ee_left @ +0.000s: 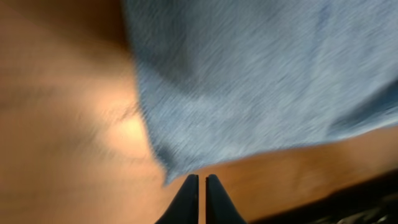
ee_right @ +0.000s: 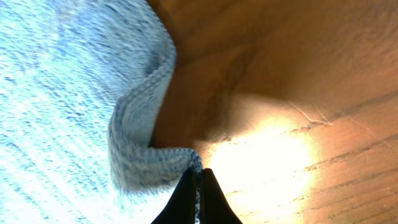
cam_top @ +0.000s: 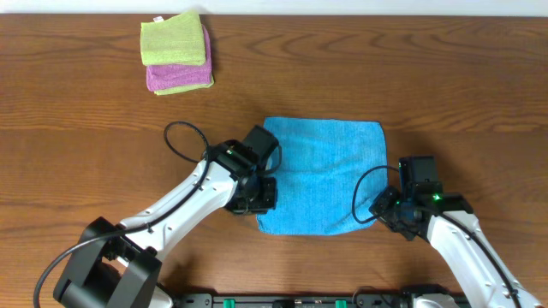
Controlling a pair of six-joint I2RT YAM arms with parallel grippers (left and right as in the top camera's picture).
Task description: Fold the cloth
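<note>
Now left arm point(cam_top: 184, 201) stretched forward, left jaws together; right jaws pinch cloth point(cam_top: 330, 171) corner.

Stack point(cam_top: 176, 53) behind-left — cloth point(cam_top: 330, 171) central.

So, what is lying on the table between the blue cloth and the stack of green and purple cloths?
Nothing: in the overhead view only bare wooden table separates the blue cloth from the stack.
</note>
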